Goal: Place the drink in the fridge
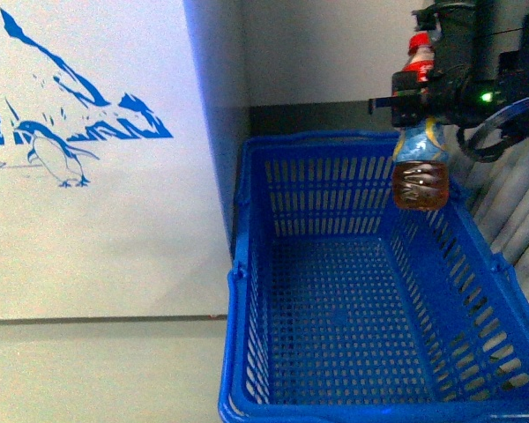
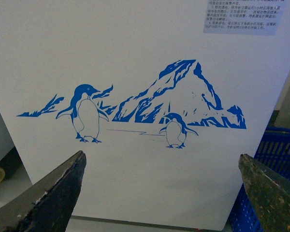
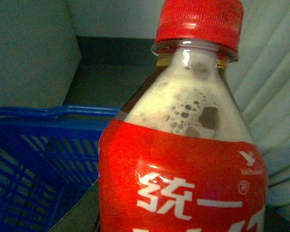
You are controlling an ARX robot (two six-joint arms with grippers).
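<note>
Dark reddish-brown liquid fills the small clear plastic drink bottle with a red cap (image 1: 419, 181), which hangs upright in the right fingers (image 1: 404, 104), clamped on its upper half over the far right corner of the blue slotted plastic basket (image 1: 335, 291). This looks like the carry step: the bottle is not yet in the white chest fridge with the blue penguin picture (image 1: 115, 238). The left fingers (image 2: 58, 198) stand wide apart, holding nothing, facing that picture. Next the bottle probably needs raising and moving left over the fridge's top edge, which is out of view, as is its lid. The fridge wall stands just beside the basket's left rim; open room lies above the basket
</note>
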